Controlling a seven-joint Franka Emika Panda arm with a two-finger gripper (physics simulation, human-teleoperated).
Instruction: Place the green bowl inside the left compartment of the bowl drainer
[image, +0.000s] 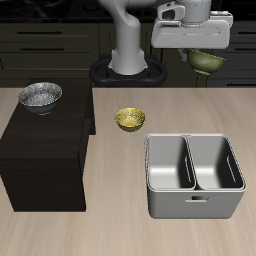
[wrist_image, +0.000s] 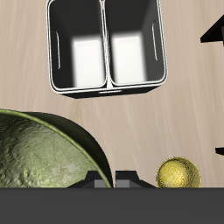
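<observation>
The green bowl (image: 206, 63) hangs high above the table's back edge, tilted, with my gripper (image: 205, 52) shut on its rim. In the wrist view the green bowl (wrist_image: 39, 157) fills the near field, its ribbed olive wall pressed against my gripper (wrist_image: 109, 180). The bowl drainer (image: 196, 204) is a grey two-well tub standing near the table's front edge, well below and forward of the bowl. Both of its wells, the left compartment among them, are empty. The wrist view shows the bowl drainer (wrist_image: 107, 89) whole, apart from the bowl.
A small yellow bowl (image: 128, 119) (wrist_image: 178, 173) sits on the table between the drainer and the robot's base. A dark cabinet (image: 45, 150) (wrist_image: 214, 31) stands beside it, carrying a silver speckled bowl (image: 40, 96).
</observation>
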